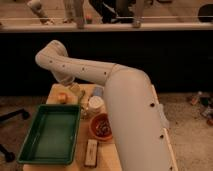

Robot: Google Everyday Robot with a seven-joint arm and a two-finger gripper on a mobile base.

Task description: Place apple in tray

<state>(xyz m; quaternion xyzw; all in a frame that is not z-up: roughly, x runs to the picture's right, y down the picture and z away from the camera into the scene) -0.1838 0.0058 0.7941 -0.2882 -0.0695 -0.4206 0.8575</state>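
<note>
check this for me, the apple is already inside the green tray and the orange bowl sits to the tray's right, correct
Wrong in one respect. The camera view shows the apple on the table just beyond the green tray's far rim, not inside it. The orange bowl does sit to the tray's right. The hand is just above and right of the apple.
</note>
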